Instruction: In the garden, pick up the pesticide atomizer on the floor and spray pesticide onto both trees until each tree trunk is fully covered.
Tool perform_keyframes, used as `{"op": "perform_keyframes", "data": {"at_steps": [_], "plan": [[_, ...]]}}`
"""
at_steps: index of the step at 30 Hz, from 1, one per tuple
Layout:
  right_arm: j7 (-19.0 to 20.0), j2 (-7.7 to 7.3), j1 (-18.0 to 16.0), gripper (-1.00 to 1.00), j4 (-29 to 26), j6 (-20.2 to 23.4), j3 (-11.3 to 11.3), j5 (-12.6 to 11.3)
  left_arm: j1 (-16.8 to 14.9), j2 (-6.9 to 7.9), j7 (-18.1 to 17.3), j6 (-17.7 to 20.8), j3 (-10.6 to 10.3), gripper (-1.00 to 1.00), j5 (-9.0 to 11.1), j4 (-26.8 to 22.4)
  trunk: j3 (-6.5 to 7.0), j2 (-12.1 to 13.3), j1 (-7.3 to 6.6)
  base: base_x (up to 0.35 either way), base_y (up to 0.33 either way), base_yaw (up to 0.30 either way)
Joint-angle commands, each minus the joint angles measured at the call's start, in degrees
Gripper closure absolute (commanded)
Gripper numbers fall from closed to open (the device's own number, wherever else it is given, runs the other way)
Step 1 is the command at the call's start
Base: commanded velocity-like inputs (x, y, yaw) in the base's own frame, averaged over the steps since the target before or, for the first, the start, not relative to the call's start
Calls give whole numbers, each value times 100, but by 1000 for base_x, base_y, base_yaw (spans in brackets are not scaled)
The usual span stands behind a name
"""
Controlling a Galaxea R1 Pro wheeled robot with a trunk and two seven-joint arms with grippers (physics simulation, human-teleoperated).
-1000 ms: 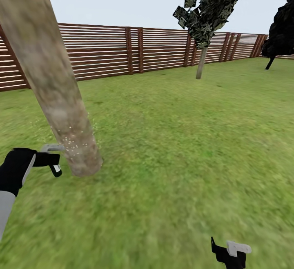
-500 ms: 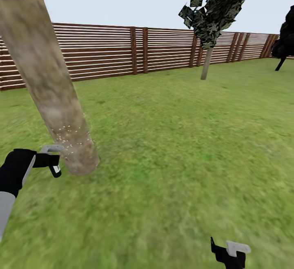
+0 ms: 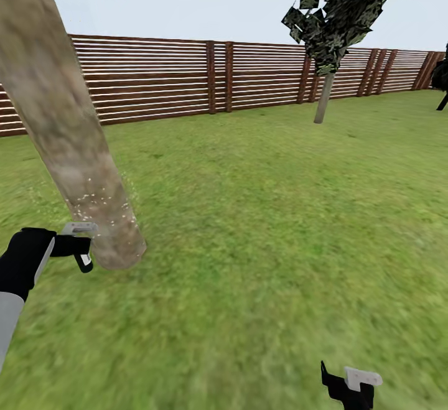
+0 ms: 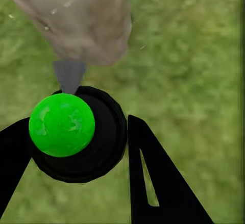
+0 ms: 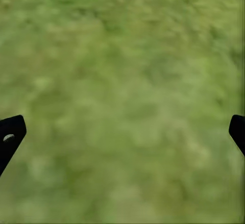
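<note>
Head view: a wide green lawn point(image 3: 267, 223) is bounded by a brown slatted wooden fence point(image 3: 162, 77), with open grass rightward. A thick mottled grey-brown trunk point(image 3: 68, 130), speckled white, stands just beside the left gripper point(image 3: 78, 245), which is clamped on the small dark pesticide atomizer point(image 4: 76, 134), nozzle toward the trunk. The right gripper point(image 5: 122, 129) is spread over grass.

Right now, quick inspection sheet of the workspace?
Surface: green lawn, open grass.
Job's things: pesticide atomizer held in the left pincer, grey nozzle aimed at the near tree trunk; pale specks dot the trunk's lower part. Second tree stands far off by the fence.
Clutter: nothing seen.
Grippers: left pincer shut on the atomizer; right pincer open over bare grass.
Cables: nothing seen.
Surroundings: brown slatted fence, dark shrub at the far right.
</note>
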Motion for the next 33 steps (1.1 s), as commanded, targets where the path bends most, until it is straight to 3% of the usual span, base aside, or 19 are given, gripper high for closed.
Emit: {"op": "perform_keyframes", "data": {"at_steps": [1,6,15,27,29,31,33], "plan": [[-24,0,-2,-100,1,-13,36,-18,-4,-2,-55,20,22,100,-60,-4,-5,-2,1,215,-218,0],[-24,0,-2,-100,3,-9,36,-18,-4,0,-48,27,39,100,-60,5,-5,-2,1,216,-217,16],[-26,0,-2,-100,2,-9,36,-18,-4,-2,-38,26,34,100,-60,14,-5,-2,1,216,-217,244],[-27,0,-2,-100,2,-9,36,-18,35,3,-30,21,32,100,-67,14,-5,-2,1,178,-227,16],[-24,0,-2,-100,3,-8,36,-18,170,5,41,13,43,100,-61,21,-5,-2,1,26,-264,108],[-25,0,-2,-100,6,-10,36,-18,492,5,443,-31,70,100,-41,31,-5,-2,1,5,-268,243],[-25,0,-2,-100,2,-7,36,-18,609,-1,575,-50,118,100,-15,171,-5,-2,1,24,-268,273]]}}
